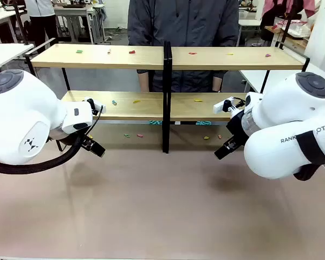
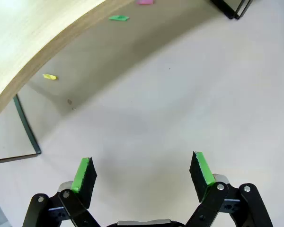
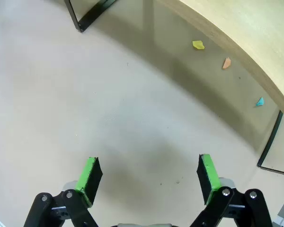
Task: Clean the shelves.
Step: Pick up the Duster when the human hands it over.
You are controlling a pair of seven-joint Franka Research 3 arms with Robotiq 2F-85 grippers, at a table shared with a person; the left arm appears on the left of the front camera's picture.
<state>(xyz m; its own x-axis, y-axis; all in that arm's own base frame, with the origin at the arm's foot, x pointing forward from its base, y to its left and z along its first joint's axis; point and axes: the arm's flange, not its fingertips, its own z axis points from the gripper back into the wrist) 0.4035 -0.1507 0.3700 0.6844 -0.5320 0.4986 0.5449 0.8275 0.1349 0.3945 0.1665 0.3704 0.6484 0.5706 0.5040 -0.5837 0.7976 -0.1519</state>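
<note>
The shelves (image 1: 151, 57) are a two-tier light-wood rack in a black frame, standing across the table's far half. Small coloured scraps (image 1: 132, 52) lie on both boards and on the table under the lower board. My left gripper (image 1: 93, 147) hangs low at the left, in front of the lower board, and my right gripper (image 1: 226, 148) mirrors it at the right. In the left wrist view my left gripper (image 2: 143, 172) is open over bare table, with the lower board's edge (image 2: 33, 52) beyond. In the right wrist view my right gripper (image 3: 149, 175) is open too, with nothing between its pads.
A person (image 1: 184, 21) in a dark jacket stands behind the rack. The black central upright (image 1: 166, 97) divides the rack. Scraps (image 3: 198, 45) lie on the table under the board. White tables (image 1: 2, 54) flank the rack on both sides.
</note>
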